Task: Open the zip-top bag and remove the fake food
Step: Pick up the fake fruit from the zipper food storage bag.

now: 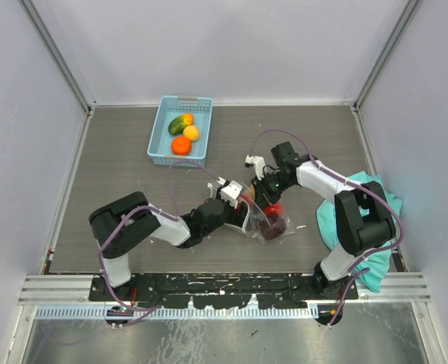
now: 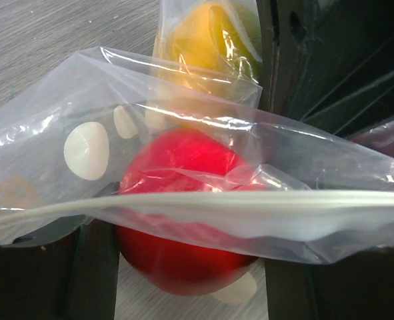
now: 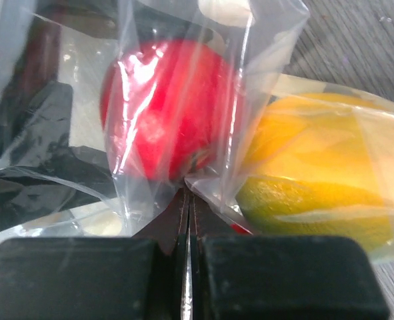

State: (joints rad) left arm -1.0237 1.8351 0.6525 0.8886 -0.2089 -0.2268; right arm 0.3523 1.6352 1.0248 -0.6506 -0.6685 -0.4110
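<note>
The zip-top bag (image 1: 275,227), clear with white dots, lies crumpled at the table's middle between both arms. Inside it is fake food: a red fruit (image 2: 183,260) (image 3: 163,107) and a yellow-green one (image 3: 317,193) (image 2: 203,33). My left gripper (image 1: 248,210) (image 2: 190,280) reaches in from the left. Its dark fingers (image 2: 23,280) stand wide on either side of the red fruit, with a small gap showing on the right. The bag's zip edge (image 2: 250,213) crosses in front of them. My right gripper (image 1: 267,196) (image 3: 189,193) is shut, pinching the bag's film at its tips.
A light blue basket (image 1: 157,136) at the back holds an orange fruit (image 1: 181,145), a yellow one (image 1: 191,133) and a green one (image 1: 180,123). A teal cloth (image 1: 375,189) lies crumpled under the right arm. Walls close in the left, right and back.
</note>
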